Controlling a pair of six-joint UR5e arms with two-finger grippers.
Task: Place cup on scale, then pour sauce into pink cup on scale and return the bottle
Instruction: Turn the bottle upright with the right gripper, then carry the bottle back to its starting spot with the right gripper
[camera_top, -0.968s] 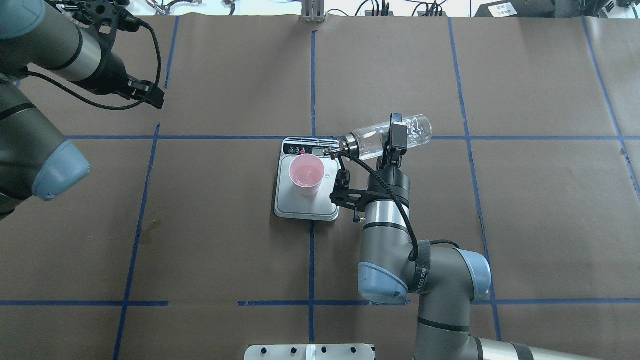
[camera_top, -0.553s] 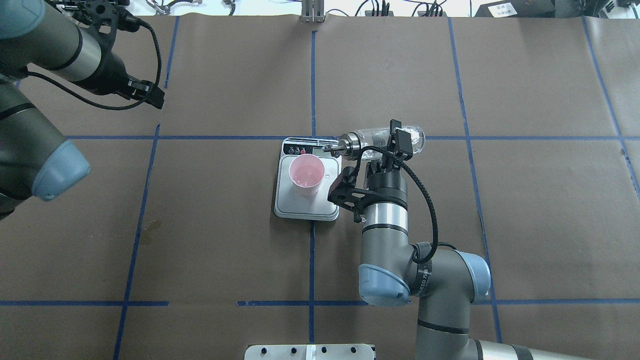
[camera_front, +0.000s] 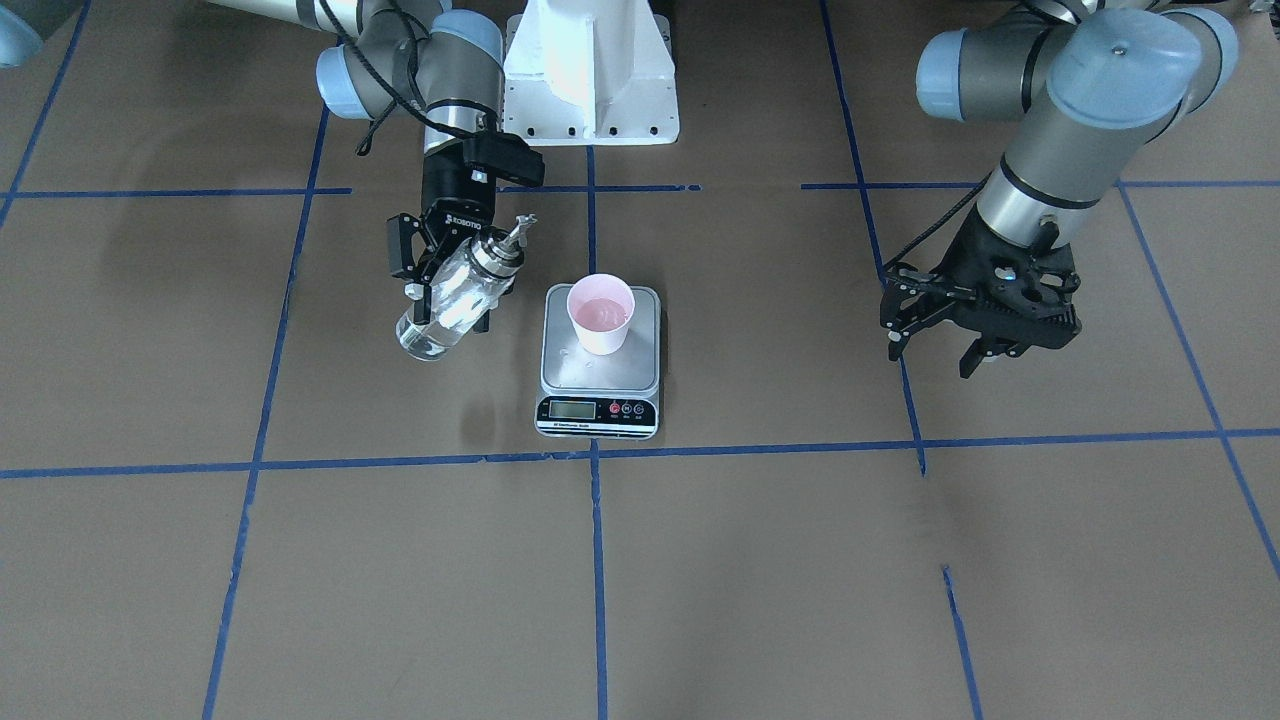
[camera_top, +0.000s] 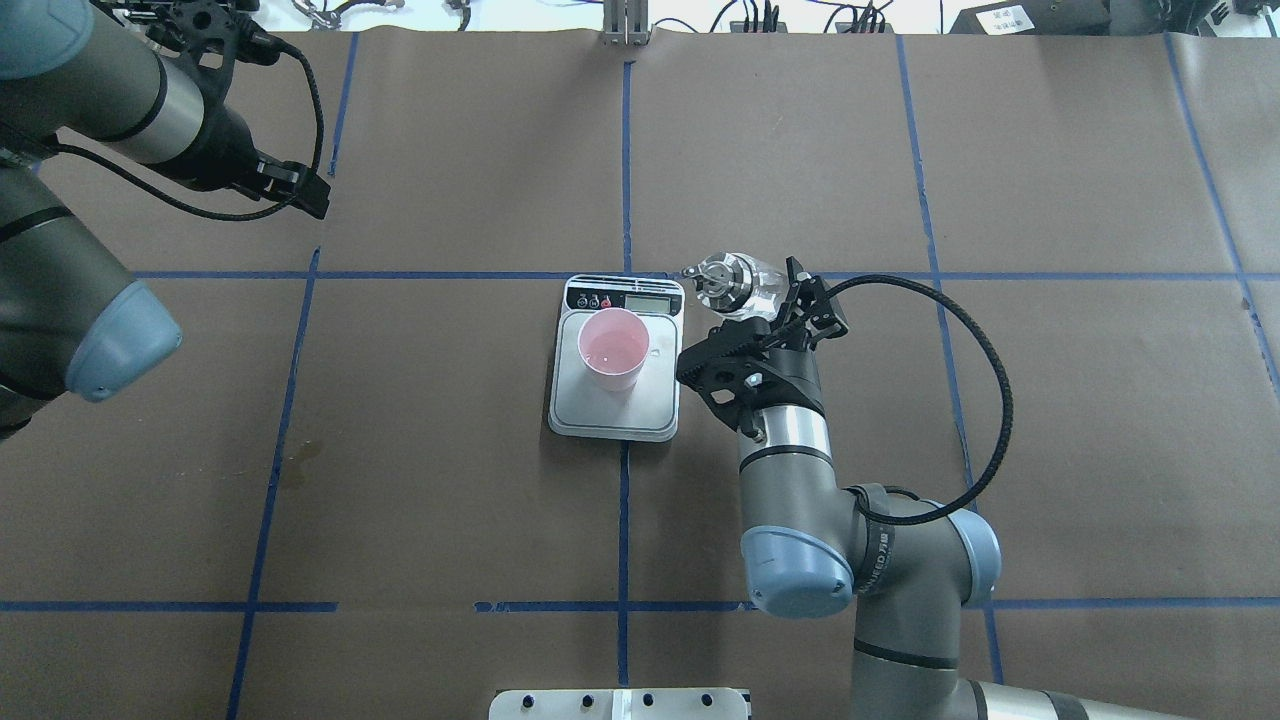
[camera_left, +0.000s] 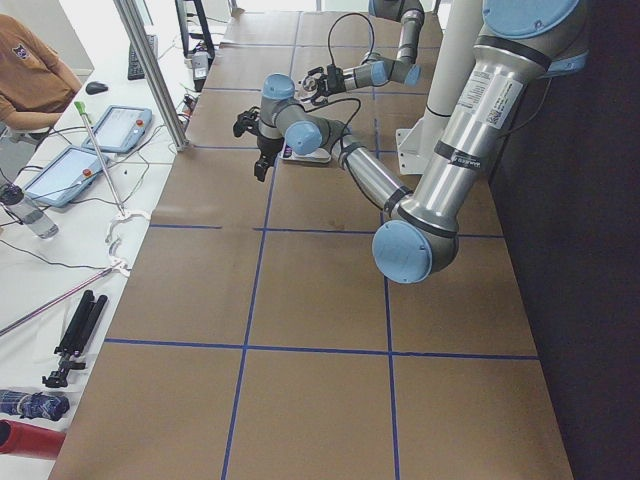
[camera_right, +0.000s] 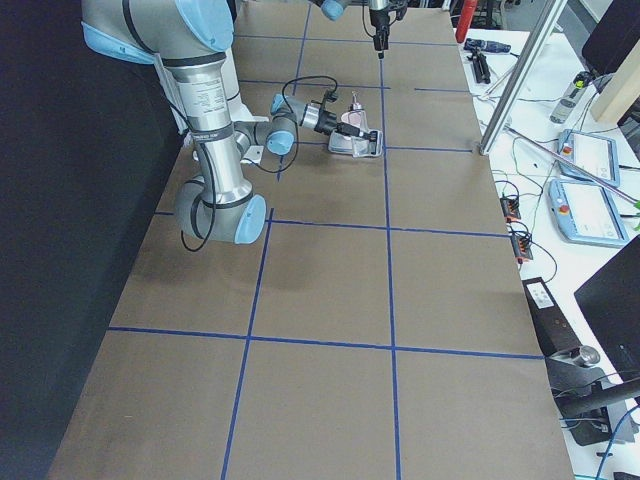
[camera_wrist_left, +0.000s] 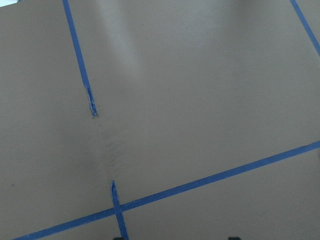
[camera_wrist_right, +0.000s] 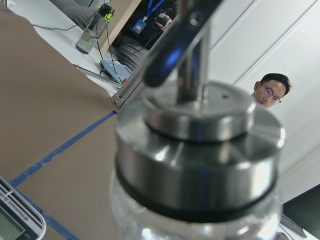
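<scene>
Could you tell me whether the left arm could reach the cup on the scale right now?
Probably yes: the left gripper is open and empty, nothing stands between it and the cup, and the bottle hangs beyond the scale.

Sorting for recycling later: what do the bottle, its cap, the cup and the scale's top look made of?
The bottle looks like clear glass: see-through with bright glints, though hard plastic is possible. Its cap is polished metal with mirror-like reflections. The cup is probably paper: matte pale pink, thin rim. The top of the scale seems silver metal with a dull sheen.
</scene>
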